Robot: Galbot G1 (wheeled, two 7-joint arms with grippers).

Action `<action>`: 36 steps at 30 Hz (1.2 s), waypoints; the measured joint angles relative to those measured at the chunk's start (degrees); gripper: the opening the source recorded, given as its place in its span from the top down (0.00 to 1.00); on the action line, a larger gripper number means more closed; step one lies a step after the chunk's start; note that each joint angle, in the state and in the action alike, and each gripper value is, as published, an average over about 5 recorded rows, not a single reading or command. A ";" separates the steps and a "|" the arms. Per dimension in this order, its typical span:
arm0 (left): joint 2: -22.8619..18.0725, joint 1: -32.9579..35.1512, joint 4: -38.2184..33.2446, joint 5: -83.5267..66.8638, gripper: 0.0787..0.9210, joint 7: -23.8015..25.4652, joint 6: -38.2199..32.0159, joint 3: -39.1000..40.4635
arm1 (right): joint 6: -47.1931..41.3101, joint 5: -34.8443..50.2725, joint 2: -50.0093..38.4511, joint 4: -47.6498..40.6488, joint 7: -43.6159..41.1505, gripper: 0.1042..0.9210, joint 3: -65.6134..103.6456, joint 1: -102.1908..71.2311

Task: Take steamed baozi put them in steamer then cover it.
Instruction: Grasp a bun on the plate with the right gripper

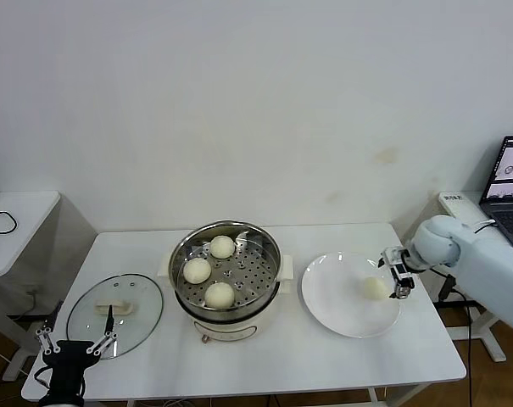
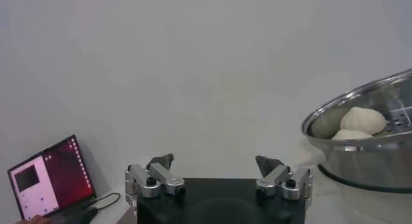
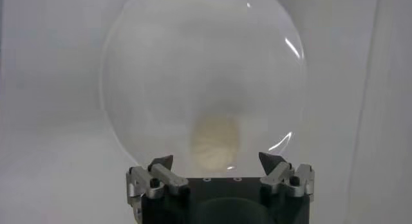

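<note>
At the lower left of the head view, the left gripper [image 1: 76, 342] is parked at the table's front edge with its jaws spread wide and nothing between them, just in front of the glass cover [image 1: 114, 315], which lies flat on the table [image 1: 324, 356]. In the middle of that view the steamer [image 1: 226, 270] is seen on its cream base, with three baozi [image 1: 197, 270] already resting on the perforated bottom. To the right of it a white plate [image 1: 332, 305] is set, and the last baozi [image 1: 374, 287] lies on the plate's right side. The right gripper [image 1: 401, 278] is held just beside that bun at the right of the frame; in the right wrist view its jaws are seen wide apart and empty, with the bun [image 3: 216, 141] lying between and ahead of the fingertips [image 3: 162, 163]. The step in hand is judged to be the picking of this last bun. It would be done well if the jaws were lowered evenly to either side of the bun's widest part and closed gently, since soft dough is likely to be dented or squeezed out. A free spot in the steamer's right half should be aimed for. No brand, label or readable writing is visible on any item; the laptop [image 1: 512, 191] screen at the far right cannot be read.
</note>
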 measured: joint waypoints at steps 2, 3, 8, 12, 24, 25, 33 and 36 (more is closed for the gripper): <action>0.03 -0.02 -0.08 -0.03 0.12 0.12 0.15 -0.22 | 0.04 -0.65 1.09 -1.49 0.28 0.12 0.53 -0.77; 0.02 -0.07 -0.09 -0.03 0.12 0.17 0.23 -0.29 | 0.05 -0.96 1.65 -2.24 0.42 0.12 0.78 -1.14; 0.05 -0.46 0.22 -0.10 0.12 0.31 0.55 -0.62 | 0.13 -2.56 4.62 -6.06 1.18 0.12 2.24 -2.73; 0.15 -0.77 0.61 -0.25 0.12 0.38 0.69 -0.92 | 0.14 -3.65 6.91 -9.01 1.62 0.13 3.10 -3.54; 0.05 -0.82 1.11 -0.51 0.12 0.30 0.76 -1.34 | -0.35 -5.42 11.26 -14.66 1.55 0.30 4.10 -4.32; 0.04 -0.79 1.11 -0.54 0.12 0.28 0.76 -1.36 | -0.39 -5.42 11.36 -14.80 1.42 0.31 4.11 -4.35; 0.03 -0.73 1.03 -0.58 0.12 0.19 0.73 -1.47 | -1.01 -4.59 11.33 -14.67 -0.03 0.36 3.53 -3.56; 0.02 -0.79 0.85 -0.60 0.12 0.18 0.70 -1.47 | -1.34 -3.70 10.82 -13.85 -0.85 0.37 2.78 -2.48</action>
